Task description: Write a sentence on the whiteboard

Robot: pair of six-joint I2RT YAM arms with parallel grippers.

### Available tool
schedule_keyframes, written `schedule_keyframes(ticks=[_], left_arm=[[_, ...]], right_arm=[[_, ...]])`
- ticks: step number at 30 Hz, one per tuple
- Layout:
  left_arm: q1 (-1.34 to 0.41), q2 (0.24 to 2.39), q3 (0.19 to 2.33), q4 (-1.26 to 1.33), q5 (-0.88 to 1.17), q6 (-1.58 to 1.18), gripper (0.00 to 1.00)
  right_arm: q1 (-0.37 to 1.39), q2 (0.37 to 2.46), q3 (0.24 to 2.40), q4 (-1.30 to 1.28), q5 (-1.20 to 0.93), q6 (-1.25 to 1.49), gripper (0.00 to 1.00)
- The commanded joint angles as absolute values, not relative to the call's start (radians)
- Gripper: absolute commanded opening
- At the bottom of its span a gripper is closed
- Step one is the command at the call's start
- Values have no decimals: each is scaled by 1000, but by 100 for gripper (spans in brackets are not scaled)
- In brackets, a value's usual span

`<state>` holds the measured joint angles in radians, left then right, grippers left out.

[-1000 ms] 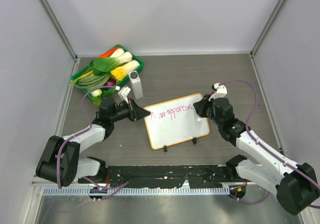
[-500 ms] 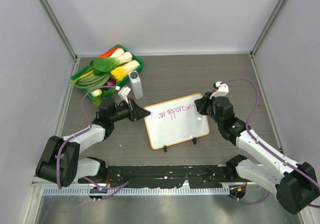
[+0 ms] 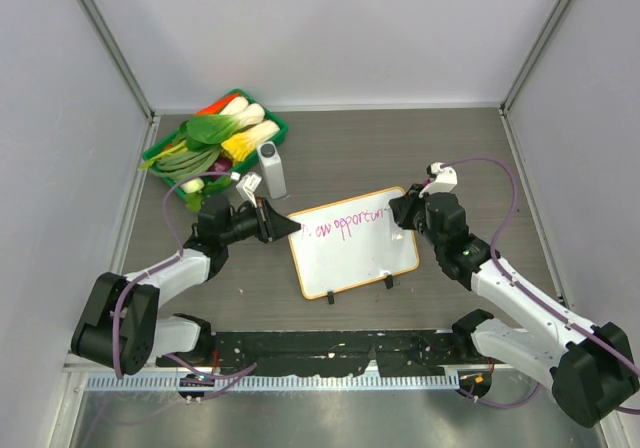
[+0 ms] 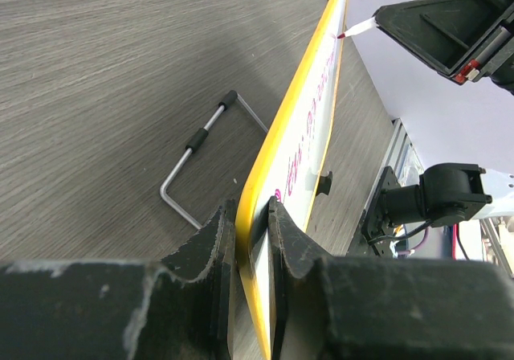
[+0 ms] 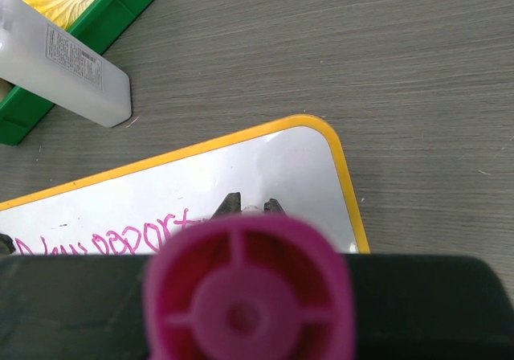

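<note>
Right gripper (image 3: pixel 402 211) shifted a tiny bit right, clamped on a pink plastic marker (image 5: pixel 247 296), tip by the pink handwritten words (image 3: pixel 348 225) on the flat white board with orange frame (image 3: pixel 355 263), middle of the picture, left gripper (image 3: pixel 291 227) pinching its left edge as before.

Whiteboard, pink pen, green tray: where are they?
whiteboard (image 3: pixel 355 258), top view, bare white middle.
pen (image 5: pixel 249 296), right wrist view, pink end cap.
tray (image 5: pixel 120 10), right wrist view, green side wall.
</note>
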<state>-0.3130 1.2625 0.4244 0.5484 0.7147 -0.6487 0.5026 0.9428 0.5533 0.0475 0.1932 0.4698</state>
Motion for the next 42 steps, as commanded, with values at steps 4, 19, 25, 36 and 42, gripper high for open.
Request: schedule_keyframes(ticks=[4,19,25,36,42], left_arm=[[-322,1259,431,486,652,-563,0],[-322,1259,431,486,652,-563,0],[-322,1261,430,488,650,-564,0],[-324,1259,431,489,653,-566,0],[-322,1261,431,491,655,-565,0]], right_arm=[[502,899,578,77,204,471,1],[500,910,591,87,176,456,1],[500,910,594,89,173,449,2],[500,907,586,92,170,443,1],[502,897,581,95,173,443,1]])
